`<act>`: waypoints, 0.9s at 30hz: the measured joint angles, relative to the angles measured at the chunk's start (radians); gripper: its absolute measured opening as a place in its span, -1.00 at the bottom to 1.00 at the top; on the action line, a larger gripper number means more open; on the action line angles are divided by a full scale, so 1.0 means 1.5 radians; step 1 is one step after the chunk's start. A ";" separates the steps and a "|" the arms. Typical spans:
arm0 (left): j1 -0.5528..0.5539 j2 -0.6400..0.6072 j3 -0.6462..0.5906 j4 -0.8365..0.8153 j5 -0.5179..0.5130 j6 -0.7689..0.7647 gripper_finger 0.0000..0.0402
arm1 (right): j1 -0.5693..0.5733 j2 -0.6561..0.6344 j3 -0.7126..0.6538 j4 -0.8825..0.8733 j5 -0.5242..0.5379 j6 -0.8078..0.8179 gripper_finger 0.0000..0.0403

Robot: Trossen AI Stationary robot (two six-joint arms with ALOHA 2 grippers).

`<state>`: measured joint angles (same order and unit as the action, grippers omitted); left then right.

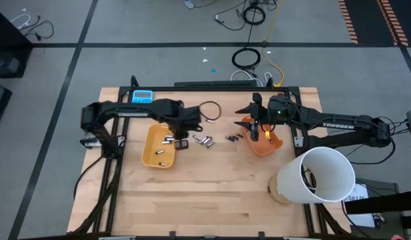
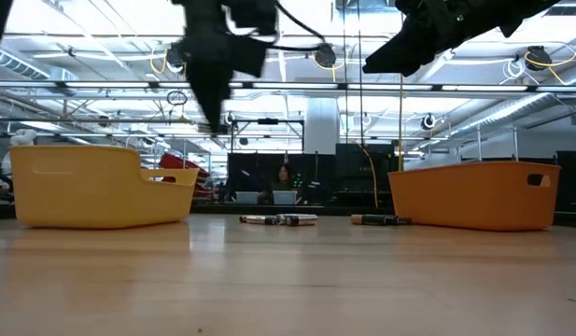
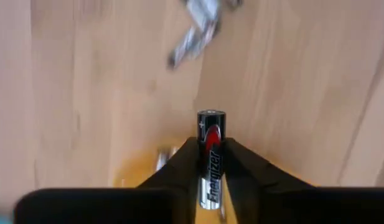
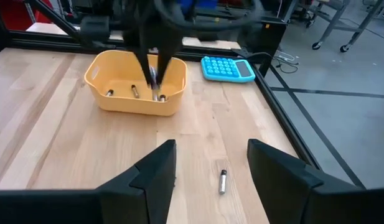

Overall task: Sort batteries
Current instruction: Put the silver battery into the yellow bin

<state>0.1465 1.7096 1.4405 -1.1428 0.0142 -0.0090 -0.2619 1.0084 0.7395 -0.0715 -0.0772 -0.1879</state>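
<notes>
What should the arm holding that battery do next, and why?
Probably open its fingers. The left gripper is shut on a silvery battery above the yellow tray, which already holds similar ones. The right gripper waits open above the orange tray.

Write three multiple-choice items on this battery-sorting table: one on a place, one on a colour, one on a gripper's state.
1. Where is the blue calculator?
A. at the table's far edge, by the left arm
B. inside the orange tray
C. under the white cylinder

2. What colour is the tray beneath the left gripper?
A. green
B. yellow
C. black

3. What is the left gripper doing?
A. hanging open and empty
B. gripping the calculator
C. clamping a silvery Energizer battery

Answers: 1 A, the high view shows it there; 2 B, the high and right wrist views show yellow; 3 C, the left wrist view shows the fingers pinching it.
</notes>
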 joint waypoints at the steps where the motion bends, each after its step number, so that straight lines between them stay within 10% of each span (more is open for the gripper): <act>1: -0.007 -0.009 -0.013 -0.018 -0.015 -0.021 -0.58 | 0.000 0.000 0.000 0.001 0.000 0.000 -0.06; 10: -0.043 -0.035 -0.090 -0.083 -0.123 -0.089 -0.09 | 0.000 0.000 0.000 0.010 0.001 0.010 -0.06; 20: -0.030 -0.037 -0.082 0.180 -0.226 0.045 0.00 | 0.002 0.000 0.000 0.016 -0.001 0.033 -0.06; 27: 0.029 0.026 -0.081 0.386 -0.168 0.119 0.00 | 0.007 0.002 0.000 0.016 -0.001 0.032 -0.06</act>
<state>0.1899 1.7489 1.3197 -0.5637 -0.2381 0.1702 -0.2511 1.0111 0.7395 -0.0479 -0.0784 -0.1394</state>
